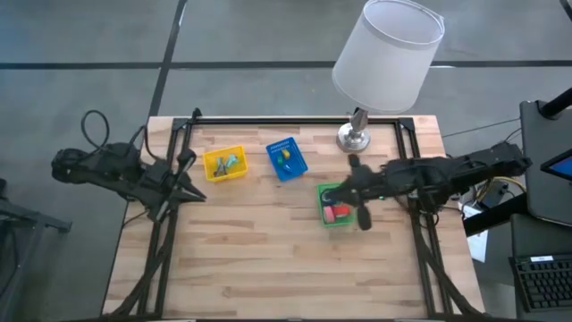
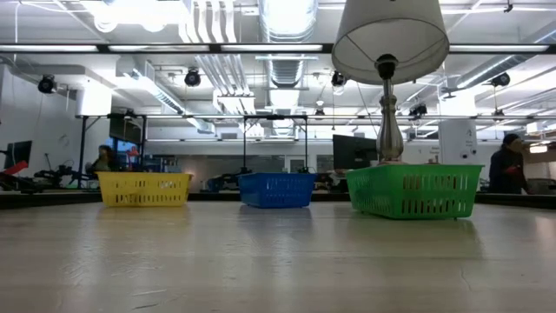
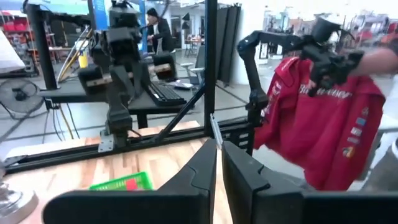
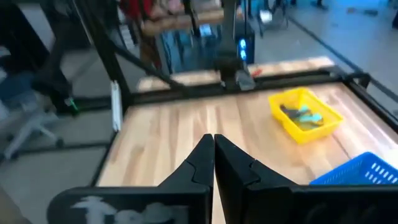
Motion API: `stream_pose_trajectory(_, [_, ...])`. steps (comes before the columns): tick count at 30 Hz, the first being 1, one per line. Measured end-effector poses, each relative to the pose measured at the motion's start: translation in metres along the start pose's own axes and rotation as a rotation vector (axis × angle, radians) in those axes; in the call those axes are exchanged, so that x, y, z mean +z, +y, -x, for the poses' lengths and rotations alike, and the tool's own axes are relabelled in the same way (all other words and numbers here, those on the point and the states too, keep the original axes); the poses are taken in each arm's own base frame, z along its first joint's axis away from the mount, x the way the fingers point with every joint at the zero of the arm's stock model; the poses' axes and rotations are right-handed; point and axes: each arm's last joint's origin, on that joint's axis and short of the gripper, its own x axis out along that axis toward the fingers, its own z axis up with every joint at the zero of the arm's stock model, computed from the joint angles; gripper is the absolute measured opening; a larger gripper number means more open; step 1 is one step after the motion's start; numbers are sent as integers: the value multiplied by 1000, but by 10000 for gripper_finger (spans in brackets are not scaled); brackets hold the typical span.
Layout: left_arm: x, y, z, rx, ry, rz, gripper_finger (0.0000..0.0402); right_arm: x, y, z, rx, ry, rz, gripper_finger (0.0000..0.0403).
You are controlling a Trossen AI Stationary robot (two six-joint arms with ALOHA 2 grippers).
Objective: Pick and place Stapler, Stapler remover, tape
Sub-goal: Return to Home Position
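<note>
We see the right pincer [image 4: 213, 139] clenched on nothing, hovering over the green bin [image 2: 413, 192]. Red shapes inside it, probably the tape [image 1: 338, 213], lie together. The left pincer [image 3: 218, 148], clenched and empty too, hangs at the counter's [image 1: 268, 264] left edge.

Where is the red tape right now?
In the high view the red tape lies inside the green bin on the table's right side, near the lamp base, with the blue bin to its left.
</note>
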Motion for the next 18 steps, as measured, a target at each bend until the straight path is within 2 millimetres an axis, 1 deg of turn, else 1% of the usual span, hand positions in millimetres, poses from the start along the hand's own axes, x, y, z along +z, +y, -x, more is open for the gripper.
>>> stream_pose_trajectory(3, [-9, 1, 1, 33, 62, -52, 29, -16, -7, 21, 11, -32, -39, 8])
stream_pose_trajectory(6, [-23, 6, 3, 199, 206, -133, 26, -35, -15, 41, -1, 12, -38, 8])
stream_pose_trajectory(8, [-36, 8, 3, 272, 303, -118, 26, -47, -20, 52, -7, 18, -41, 8])
stream_pose_trajectory(9, [-40, 9, 2, 285, 324, -103, 26, -55, -23, 55, -7, 18, -40, 8])
stream_pose_trajectory(12, [-52, 10, -3, 289, 331, -91, 26, -74, -28, 60, 7, -17, -20, 8])
stream_pose_trajectory(14, [-61, 10, -8, 260, 316, -84, 25, -84, -32, 64, 17, -60, -27, 8])
stream_pose_trajectory(18, [-73, 9, -19, 192, 148, -48, 28, -103, -37, 70, 42, -142, -35, 8])
